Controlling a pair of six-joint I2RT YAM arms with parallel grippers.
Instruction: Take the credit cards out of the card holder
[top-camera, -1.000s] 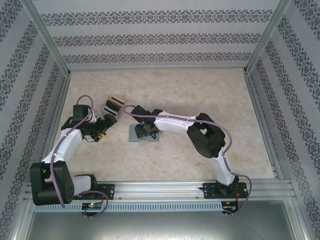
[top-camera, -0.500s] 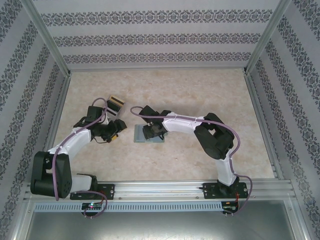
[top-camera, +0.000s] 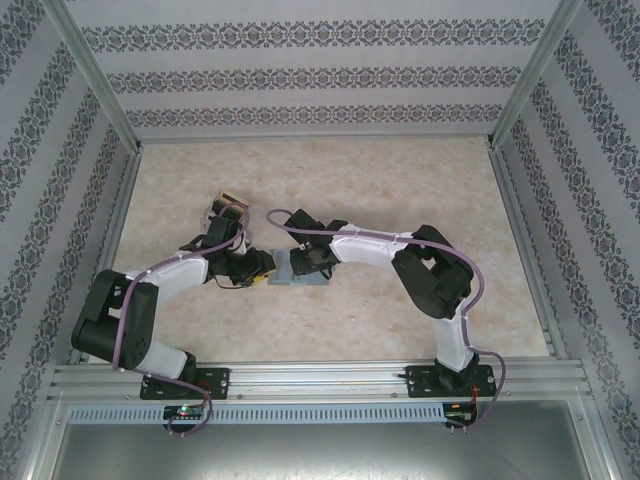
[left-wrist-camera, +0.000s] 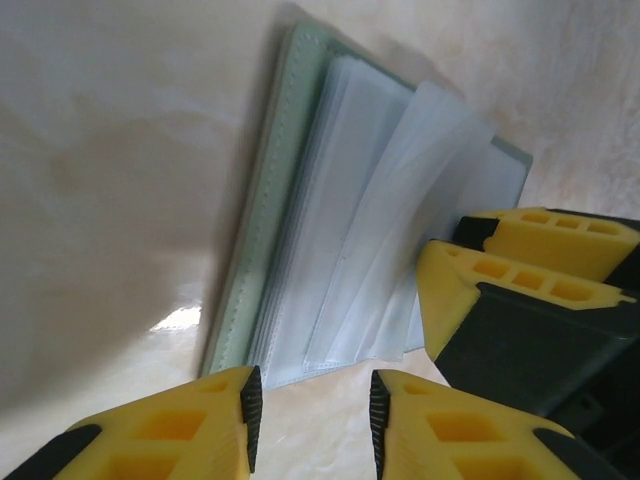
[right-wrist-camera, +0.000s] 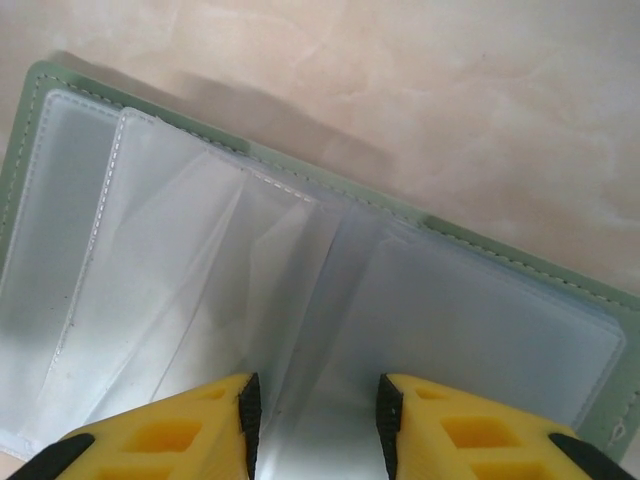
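Right now the card holder (top-camera: 292, 270) lies opened flat near the middle of the desk (top-camera: 400, 180), green cover down and its clear plastic leaves (right-wrist-camera: 200, 250) fanned upward. Over its centre crease sits the right tool (right-wrist-camera: 315, 420), jaws set narrow with a slim gap and clamping nothing I can make out, while the left tool (left-wrist-camera: 310, 420) hovers at the holder's left edge, jaws equally narrow, only bare desk and the cover's corner showing between them. Beyond the left arm (top-camera: 170, 270) a small box (top-camera: 228, 208) stands apart from the holder.
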